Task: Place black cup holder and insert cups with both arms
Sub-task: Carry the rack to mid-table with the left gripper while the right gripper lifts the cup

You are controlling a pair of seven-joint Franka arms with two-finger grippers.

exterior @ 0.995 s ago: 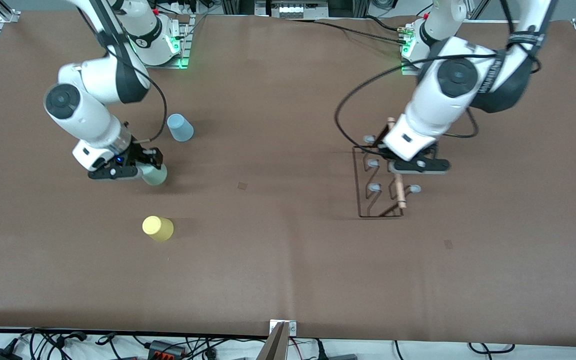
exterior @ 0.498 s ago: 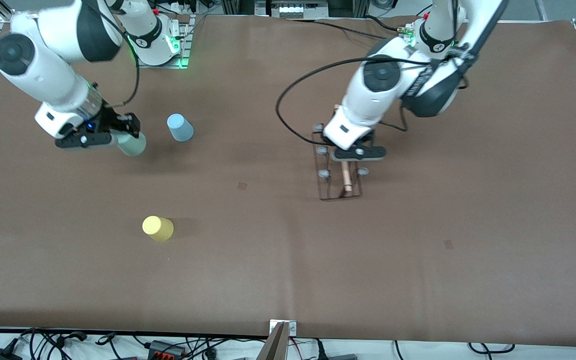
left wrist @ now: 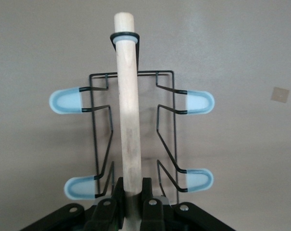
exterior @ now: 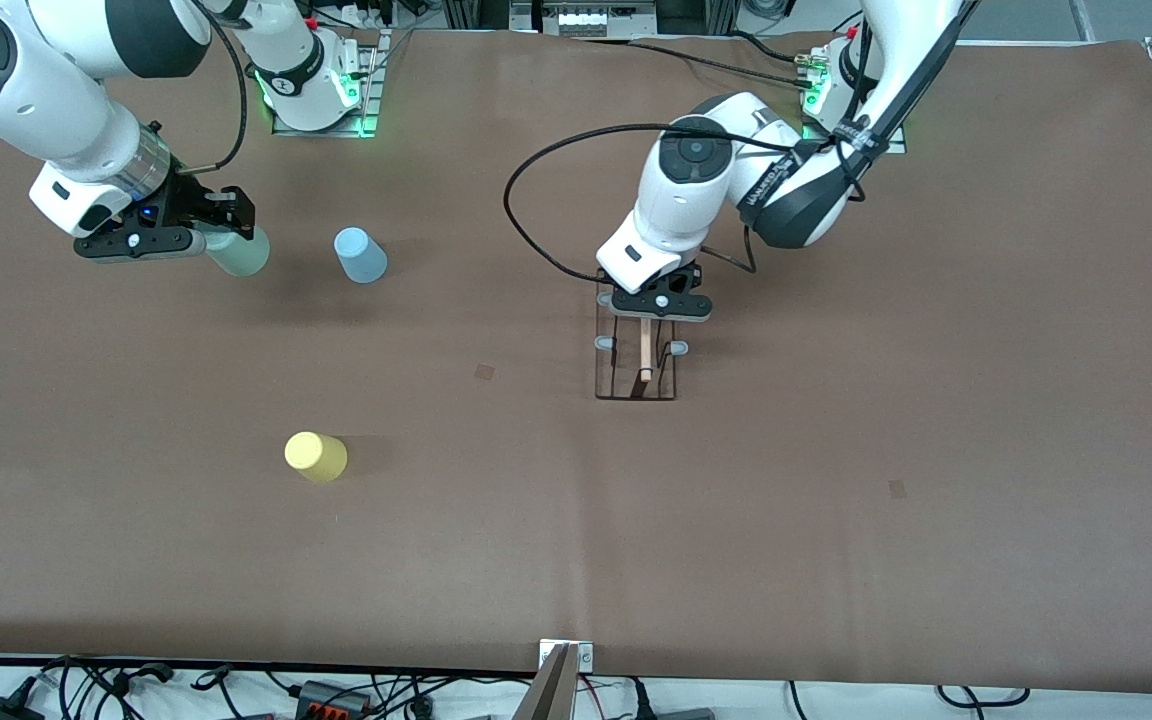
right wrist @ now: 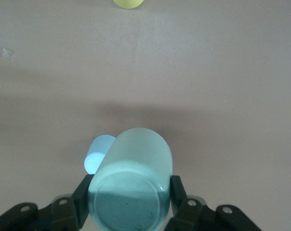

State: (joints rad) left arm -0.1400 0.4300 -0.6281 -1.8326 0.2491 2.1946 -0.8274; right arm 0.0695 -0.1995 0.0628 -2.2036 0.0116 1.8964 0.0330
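Note:
The black cup holder (exterior: 636, 365) hangs over the middle of the table. My left gripper (exterior: 658, 305) is shut on its light wooden handle (left wrist: 127, 120). Pale-tipped pegs (left wrist: 66, 102) stick out on both sides of the wire frame. My right gripper (exterior: 219, 232) is up over the right arm's end of the table, shut on the pale grey-green cup (exterior: 236, 250), whose base faces the right wrist camera (right wrist: 131, 185). The light blue cup (exterior: 361, 255) stands upside down on the table beside it. The yellow cup (exterior: 316, 457) stands nearer the front camera.
Two small square marks lie on the brown table cover, one (exterior: 485, 371) near the middle and one (exterior: 897, 488) toward the left arm's end. Cables and a metal bracket (exterior: 564, 660) run along the table's front edge.
The left arm has carried the cup holder from its own end of the table to over the middle. The right arm has lifted the grey-green cup and swung it toward the table's end.

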